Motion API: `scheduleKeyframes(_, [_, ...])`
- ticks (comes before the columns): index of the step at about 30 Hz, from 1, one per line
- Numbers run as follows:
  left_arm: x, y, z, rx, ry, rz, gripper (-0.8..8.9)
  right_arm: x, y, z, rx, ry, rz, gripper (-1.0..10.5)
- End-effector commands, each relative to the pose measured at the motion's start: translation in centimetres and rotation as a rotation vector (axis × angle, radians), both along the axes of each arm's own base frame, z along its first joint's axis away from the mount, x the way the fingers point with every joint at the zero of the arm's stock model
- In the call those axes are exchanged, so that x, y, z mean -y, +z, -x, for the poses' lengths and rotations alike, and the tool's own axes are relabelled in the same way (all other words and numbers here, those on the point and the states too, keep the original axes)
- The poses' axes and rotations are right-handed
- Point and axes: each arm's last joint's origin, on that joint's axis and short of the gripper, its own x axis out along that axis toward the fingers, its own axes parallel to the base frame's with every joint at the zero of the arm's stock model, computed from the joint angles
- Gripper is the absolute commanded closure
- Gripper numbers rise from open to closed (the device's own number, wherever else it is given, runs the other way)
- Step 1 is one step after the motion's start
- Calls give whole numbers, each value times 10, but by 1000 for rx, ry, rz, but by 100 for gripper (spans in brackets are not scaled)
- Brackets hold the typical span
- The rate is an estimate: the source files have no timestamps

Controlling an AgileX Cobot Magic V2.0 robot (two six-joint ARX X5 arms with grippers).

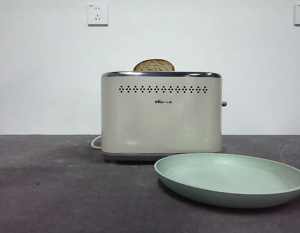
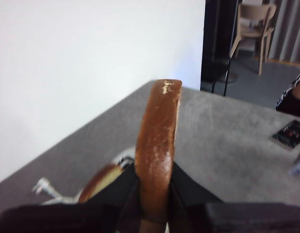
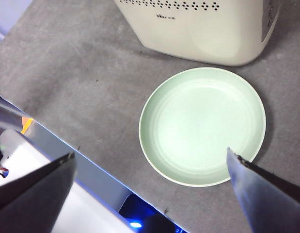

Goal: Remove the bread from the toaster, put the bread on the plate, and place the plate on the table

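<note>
The bread [image 2: 159,136], a thick slice with a dark brown crust, stands edge-on in the left wrist view. My left gripper [image 2: 154,187] is shut on its lower part, lifted high over the table [image 2: 222,145] and out of the front view. Below it a second slice [image 2: 99,179] shows; in the front view that slice [image 1: 153,65] pokes from the cream toaster [image 1: 161,114]. The mint-green plate [image 1: 232,179] lies on the table [image 1: 57,189] in front of the toaster's right end. My right gripper [image 3: 150,153] hangs open above the plate [image 3: 203,126], holding nothing.
A white cord [image 1: 95,142] trails from the toaster's left side. Wall sockets [image 1: 97,14] sit on the white wall behind. The table's front edge [image 3: 67,145] runs below the right gripper. A chair [image 2: 254,24] stands far off the table.
</note>
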Motion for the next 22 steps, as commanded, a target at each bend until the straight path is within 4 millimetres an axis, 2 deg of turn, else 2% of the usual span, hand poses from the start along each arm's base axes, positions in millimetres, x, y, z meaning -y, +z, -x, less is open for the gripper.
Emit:
scheduleKeyframes(1, [-7,8,23,27,11,-9,818,-1,-1,-4,4,6,6,411])
scheduleKeyframes(5, [-22,11,55,-4,49,-26,818,-3,-3,-15,-3,6,7,411])
scheduleKeyframes(8, [-31,1,71,-34,70,-50,818,-4,-5,-23,0,3,5,412])
scheduleKeyframes(11, [-38,-21,84,-65,78,-42,818,-5,-8,-33,-13,-18,26,414])
scheduleKeyframes(18, [-49,-93,105,-188,109,12,819,-7,-28,-63,-102,-108,140,416])
scheduleKeyframes(22, [-52,-115,113,-264,122,34,819,-11,-49,-89,-199,-122,170,416])
